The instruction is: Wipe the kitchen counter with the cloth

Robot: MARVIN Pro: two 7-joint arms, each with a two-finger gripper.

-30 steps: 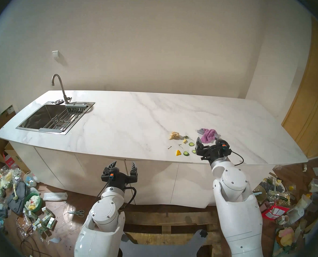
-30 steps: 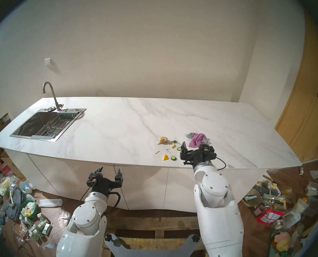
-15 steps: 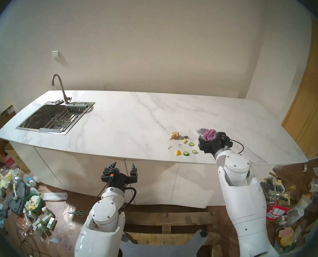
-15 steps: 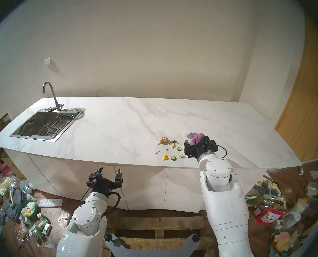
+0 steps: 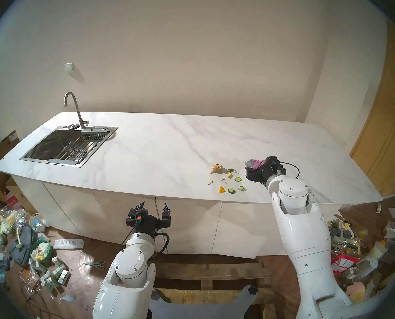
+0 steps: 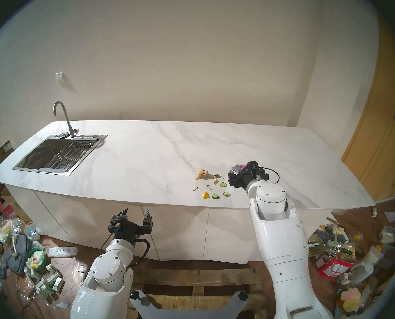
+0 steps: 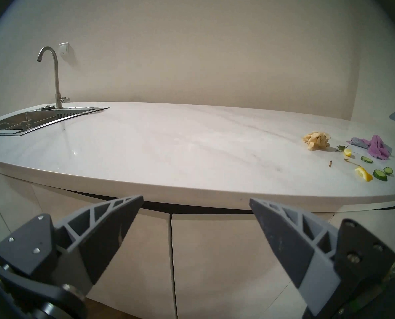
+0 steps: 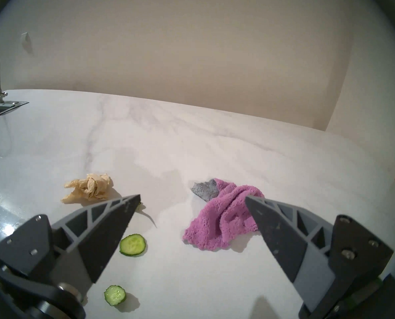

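Observation:
The cloth, a crumpled purple terry rag with a grey-blue corner, lies on the white marble-look kitchen counter near its right front. My right gripper hovers low over it, open. The cloth sits in the right half of the gap, and the right finger covers its edge. In the head view the right gripper hides most of the cloth. My left gripper stands open and empty in front of the cabinet doors, short of the counter edge.
Left of the cloth lie a beige paper wad, cucumber slices, a lemon wedge, a herb sprig and small screws. A steel sink with a faucet is at the far left. Litter covers the floor on both sides.
My right arm has reached forward, bringing its open gripper from the counter's front edge to just over the cloth. The left arm has not moved.

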